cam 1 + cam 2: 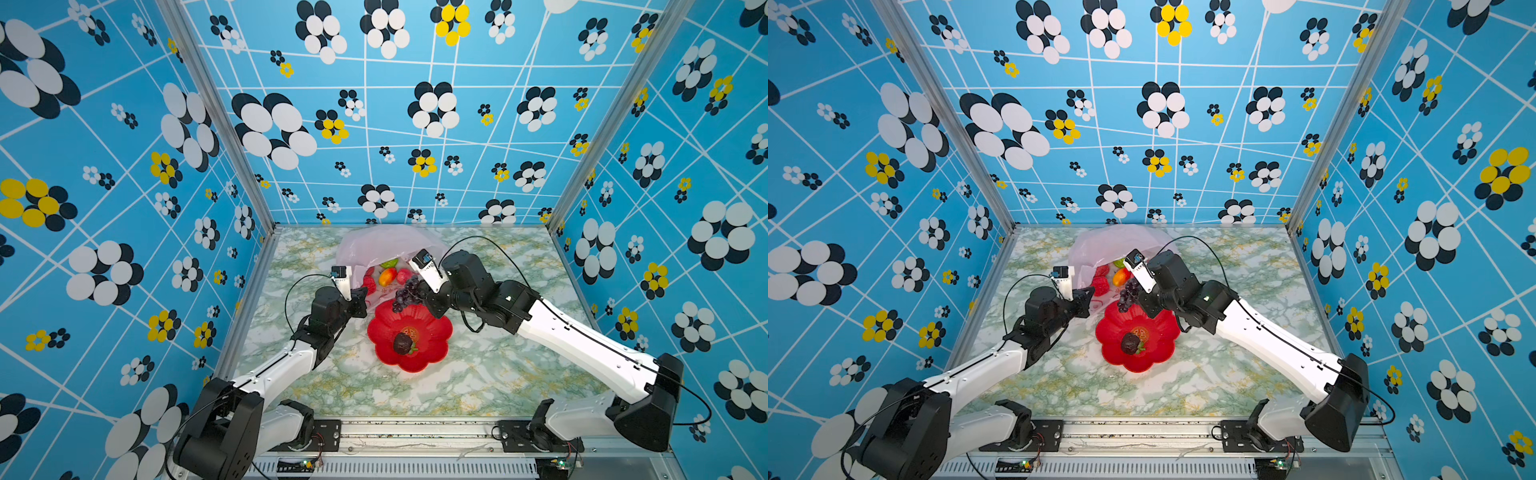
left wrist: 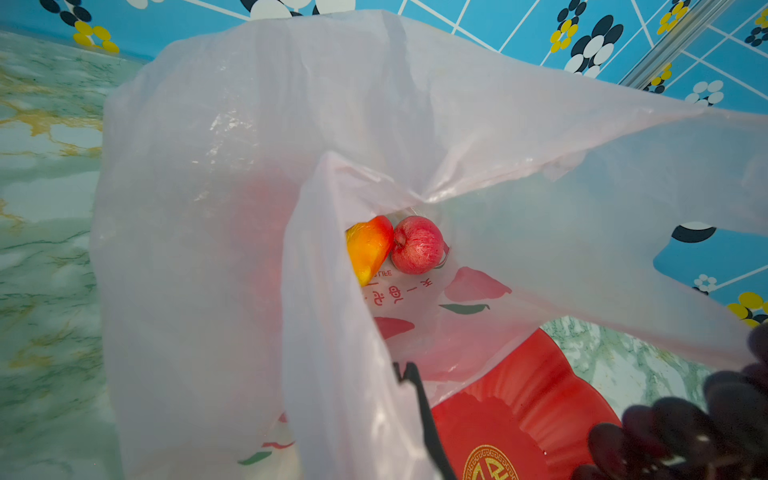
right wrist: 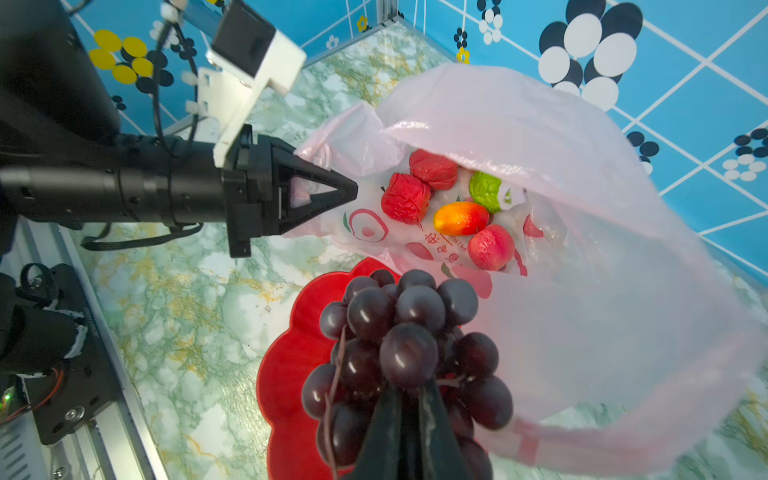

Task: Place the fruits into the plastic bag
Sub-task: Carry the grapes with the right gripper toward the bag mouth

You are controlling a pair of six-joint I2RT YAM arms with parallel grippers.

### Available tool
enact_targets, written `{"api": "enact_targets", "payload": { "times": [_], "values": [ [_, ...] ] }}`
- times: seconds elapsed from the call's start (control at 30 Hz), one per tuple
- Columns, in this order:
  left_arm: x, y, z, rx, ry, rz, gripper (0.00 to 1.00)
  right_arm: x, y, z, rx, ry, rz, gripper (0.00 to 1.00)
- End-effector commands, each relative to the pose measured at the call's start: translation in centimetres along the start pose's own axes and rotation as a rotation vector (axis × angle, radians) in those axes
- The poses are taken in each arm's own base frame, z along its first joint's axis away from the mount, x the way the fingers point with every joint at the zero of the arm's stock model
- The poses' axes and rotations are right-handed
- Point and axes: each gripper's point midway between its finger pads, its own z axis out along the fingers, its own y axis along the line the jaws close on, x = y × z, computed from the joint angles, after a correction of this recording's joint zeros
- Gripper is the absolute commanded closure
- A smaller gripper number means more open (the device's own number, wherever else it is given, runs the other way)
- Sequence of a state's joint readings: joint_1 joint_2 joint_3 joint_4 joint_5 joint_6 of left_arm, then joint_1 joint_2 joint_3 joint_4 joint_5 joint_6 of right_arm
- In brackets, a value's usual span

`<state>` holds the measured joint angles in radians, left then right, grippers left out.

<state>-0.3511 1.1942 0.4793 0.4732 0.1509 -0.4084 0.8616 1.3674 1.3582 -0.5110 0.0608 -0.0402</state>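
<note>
At the far middle of the table (image 1: 498, 374), the plastic bag (image 1: 382, 245) lies pale pink, translucent and crinkled, its edge clamped in the left gripper (image 3: 353, 189). Red plate (image 1: 432, 345) just in front. Grape bunch (image 3: 407, 324), dark purple and glossy, pinched in the right gripper (image 3: 409, 395) above the plate's far rim. Inside the bag: red apples (image 3: 405, 198), mango (image 3: 460, 218), green fruit (image 3: 485, 192). Brown fruit (image 1: 402, 343) on the plate

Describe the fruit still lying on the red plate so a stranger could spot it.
On the marbled table sits a red flower-shaped plate. Near its gold emblem lies a dark brown round fruit, the only fruit resting there; brighter fruits sit in the bag.
</note>
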Motion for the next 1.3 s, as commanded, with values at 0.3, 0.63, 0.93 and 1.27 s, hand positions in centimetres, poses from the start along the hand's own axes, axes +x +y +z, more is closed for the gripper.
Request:
{"api": "enact_targets", "payload": {
  "times": [0.3, 0.63, 0.93, 1.27],
  "values": [
    [-0.3, 0.2, -0.3, 0.014, -0.015, -0.024, 1.0, -6.8, -1.1, -2.2, 0.062, -0.163, -0.072, 0.94],
    [-0.4, 0.7, 0.1, -0.001, 0.011, -0.067, 1.0, -4.4, -1.6, 2.6, 0.114, -0.086, -0.094, 0.95],
    [-1.6, -2.0, 0.6, 0.072, 0.119, -0.189, 1.0, -4.4, -4.2, 6.2, 0.256, -0.088, -0.14, 0.96],
    [-8.7, -7.2, 0.9, 0.21, 0.119, -0.269, 1.0, -6.5, -6.2, 10.9, 0.327, -0.124, -0.118, 0.96]
  ]
}}
